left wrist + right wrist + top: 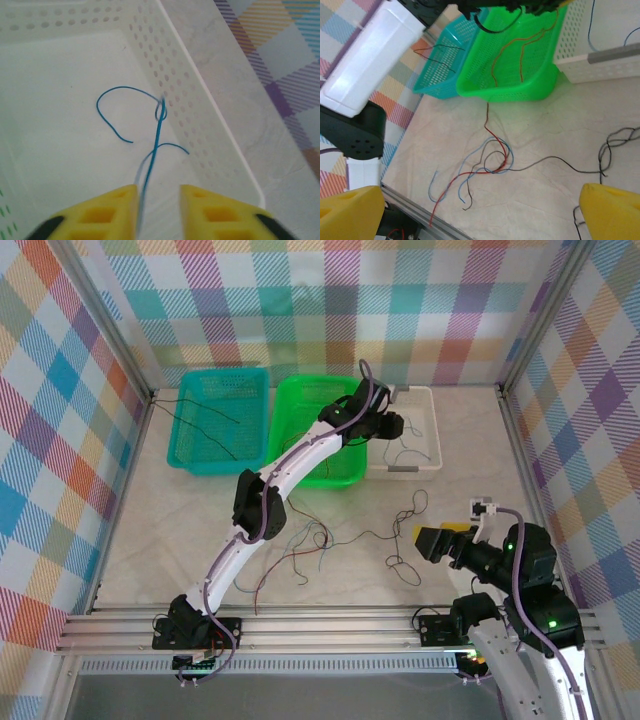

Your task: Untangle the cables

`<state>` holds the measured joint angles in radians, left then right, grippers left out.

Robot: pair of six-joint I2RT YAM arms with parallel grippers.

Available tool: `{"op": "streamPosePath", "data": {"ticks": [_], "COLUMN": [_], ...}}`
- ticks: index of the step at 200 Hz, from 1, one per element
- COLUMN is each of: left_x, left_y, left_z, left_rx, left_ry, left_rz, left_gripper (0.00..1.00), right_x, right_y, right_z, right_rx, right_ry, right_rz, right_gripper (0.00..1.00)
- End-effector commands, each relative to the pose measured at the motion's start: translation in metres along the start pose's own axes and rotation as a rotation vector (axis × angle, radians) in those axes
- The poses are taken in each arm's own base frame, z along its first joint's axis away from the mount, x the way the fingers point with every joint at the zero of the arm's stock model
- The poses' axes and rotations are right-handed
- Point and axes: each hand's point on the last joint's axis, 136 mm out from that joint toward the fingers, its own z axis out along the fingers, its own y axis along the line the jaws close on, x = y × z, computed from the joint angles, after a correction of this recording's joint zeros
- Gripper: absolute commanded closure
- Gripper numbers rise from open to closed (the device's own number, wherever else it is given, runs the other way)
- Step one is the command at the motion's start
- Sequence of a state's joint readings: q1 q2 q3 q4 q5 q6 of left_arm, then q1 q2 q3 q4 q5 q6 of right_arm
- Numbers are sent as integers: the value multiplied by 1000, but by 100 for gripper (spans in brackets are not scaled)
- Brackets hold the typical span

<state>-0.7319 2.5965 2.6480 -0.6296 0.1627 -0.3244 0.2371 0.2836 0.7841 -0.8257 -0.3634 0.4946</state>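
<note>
1. Sorting is part done: black cables [442, 46] lie in the teal basket [437, 82], red and brown strands [521, 65] in the green basket [510, 92], and a blue cable [157, 135] in the white basket [172, 75]
2. Still to do, by the look of it: a tangle [492, 160] of red, blue, brown and black cables sprawls on the bench [545, 200], with a black strand [560, 161] trailing off to its right
3. The left pincer [158, 189] hangs over the white basket, released, the blue cable running up through the gap; the right pincer [481, 190] gapes empty above the near bench
4. The left wrist view makes the unclamped gap plain; the right wrist view separates the tangle's colours, which from overhead read as faint lines
</note>
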Motion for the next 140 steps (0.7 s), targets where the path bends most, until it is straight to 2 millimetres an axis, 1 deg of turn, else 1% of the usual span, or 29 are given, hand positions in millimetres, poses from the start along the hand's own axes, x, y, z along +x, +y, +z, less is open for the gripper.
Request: {"op": "streamPosePath", "data": {"ticks": [1,20,38,46,60,75,86,92,96,100,101,104,105,107,110,115,117,119,125,132,136,140], "left_x": [-14,-21,-33,-40,-52,-62,-61,-63,-57,-55,-53,-52,-55,-51,-53,-42,-40,-43,-32,-25,-17,-11], "left_y": [-17,-23,-32,-36,-45,-51,-50,-51,-47,-46,-44,-44,-46,-43,-45,-39,-38,-40,-32,-26,-21,-17], "left_z": [-22,-35,-53,-65,-88,-120,-140,-156,-159,-168,-166,-175,-180,-181,-189,-195,-198,-205,-213,-226,-229,-236], "left_rx": [18,25,38,39,40,28,0,-12,-28,-33,-38,-41,-37,-43,-37,-46,-45,-42,-60,-76,-88,-97], "left_ry": [-24,-34,-60,-79,-108,-126,-120,-130,-117,-124,-120,-131,-144,-143,-164,-164,-172,-191,-192,-204,-191,-189], "left_rz": [26,42,57,61,74,81,80,78,74,71,69,66,66,64,64,60,60,61,53,44,38,31], "left_gripper": [57,49,42,39,34,31,29,29,29,28,28,28,27,27,26,23,22,21,18,18,17,17], "right_x": [6,6,5,5,6,8,12,15,17,20,20,23,24,24,26,29,30,31,33,34,35,35], "right_y": [-13,-14,-13,-13,-15,-18,-20,-20,-21,-21,-21,-21,-21,-21,-21,-20,-20,-19,-17,-15,-13,-13], "right_z": [3,6,6,6,7,10,14,17,20,24,24,28,29,30,32,37,39,41,45,49,51,53], "right_rx": [68,64,58,59,67,78,85,78,76,69,67,59,58,55,45,23,16,9,-17,-46,-59,-67], "right_ry": [33,36,33,32,38,55,84,110,131,152,157,177,181,186,200,220,227,232,244,253,256,258], "right_rz": [49,63,70,75,80,82,89,91,98,106,108,117,118,120,126,136,138,142,147,154,154,154], "right_gripper": [0,0,0,0,0,0,0,0,0,0,0,0,0,0,0,0,0,0,0,0,0,0]}}
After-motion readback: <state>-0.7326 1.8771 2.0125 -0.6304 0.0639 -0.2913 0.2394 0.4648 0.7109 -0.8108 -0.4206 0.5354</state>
